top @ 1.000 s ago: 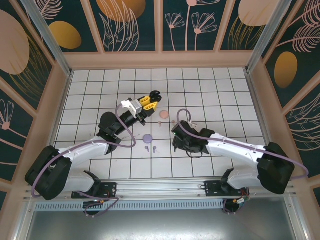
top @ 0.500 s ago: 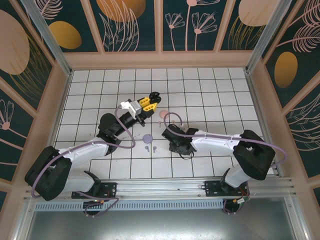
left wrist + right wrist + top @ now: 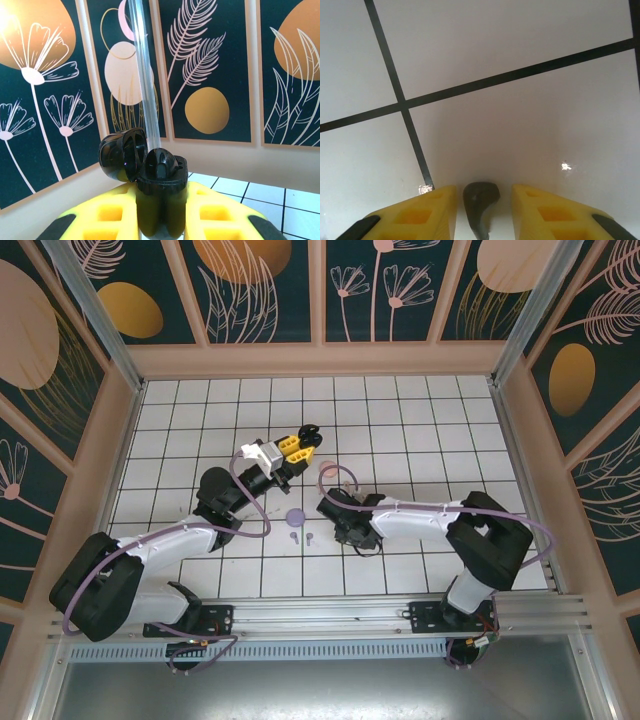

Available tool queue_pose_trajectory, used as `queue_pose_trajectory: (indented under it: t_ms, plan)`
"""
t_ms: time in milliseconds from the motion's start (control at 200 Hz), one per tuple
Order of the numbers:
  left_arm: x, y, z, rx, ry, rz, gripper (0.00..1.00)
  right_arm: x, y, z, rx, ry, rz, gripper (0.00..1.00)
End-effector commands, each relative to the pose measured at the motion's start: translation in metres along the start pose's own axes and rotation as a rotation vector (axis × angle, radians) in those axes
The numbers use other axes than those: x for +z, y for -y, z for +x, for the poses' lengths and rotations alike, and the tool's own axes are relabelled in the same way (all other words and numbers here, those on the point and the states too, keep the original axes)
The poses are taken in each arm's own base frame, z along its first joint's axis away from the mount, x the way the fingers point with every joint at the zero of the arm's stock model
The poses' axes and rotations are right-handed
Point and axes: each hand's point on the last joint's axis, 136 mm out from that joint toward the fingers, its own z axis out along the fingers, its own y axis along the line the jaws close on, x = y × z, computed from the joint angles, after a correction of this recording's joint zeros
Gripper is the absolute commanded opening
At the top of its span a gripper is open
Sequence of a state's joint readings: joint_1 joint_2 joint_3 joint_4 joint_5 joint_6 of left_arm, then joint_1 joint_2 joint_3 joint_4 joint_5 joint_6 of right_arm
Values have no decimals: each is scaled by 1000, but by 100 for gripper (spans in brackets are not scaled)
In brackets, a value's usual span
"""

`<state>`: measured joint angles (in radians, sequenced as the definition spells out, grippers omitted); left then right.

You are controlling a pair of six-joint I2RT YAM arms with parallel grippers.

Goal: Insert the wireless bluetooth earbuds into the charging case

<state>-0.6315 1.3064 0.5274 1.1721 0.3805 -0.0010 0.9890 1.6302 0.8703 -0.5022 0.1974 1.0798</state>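
open case [image 3: 160, 195]: black | fingers [image 3: 415, 215]: yellow | table [image 3: 520, 125]: white, black grid | round case [image 3: 295, 517]: lilac

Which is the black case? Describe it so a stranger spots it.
On the white tiled table, find the left gripper near the middle. Its jaws grip the black case, lid flipped open, off the tiles, unlike the lilac case lying flat.

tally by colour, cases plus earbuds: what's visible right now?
Black: 3 (black charging case, black earbuds)
Lilac: 3 (lilac case, lilac earbuds)
Pink: 3 (pink case, pink earbuds, partly hidden)
Total: 9
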Motion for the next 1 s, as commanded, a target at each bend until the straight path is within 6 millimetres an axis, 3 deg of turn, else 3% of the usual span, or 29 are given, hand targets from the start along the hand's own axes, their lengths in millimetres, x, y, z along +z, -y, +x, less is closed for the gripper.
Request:
queue_pose_trajectory:
  t_ms: [0,455,756,996]
  plan:
    - [-3,4,-17,22,59,8,0,3,-4,-8,4,26,5,33]
    - [1,5,-14,19,51,18,0,10,0,-10,7,30,13,30]
    - [2,4,-13,9,50,20,0,9,-3,-13,-2,40,-3,23]
    - [2,5,-15,3,53,24,0,-6,-5,-23,3,92,-44,18]
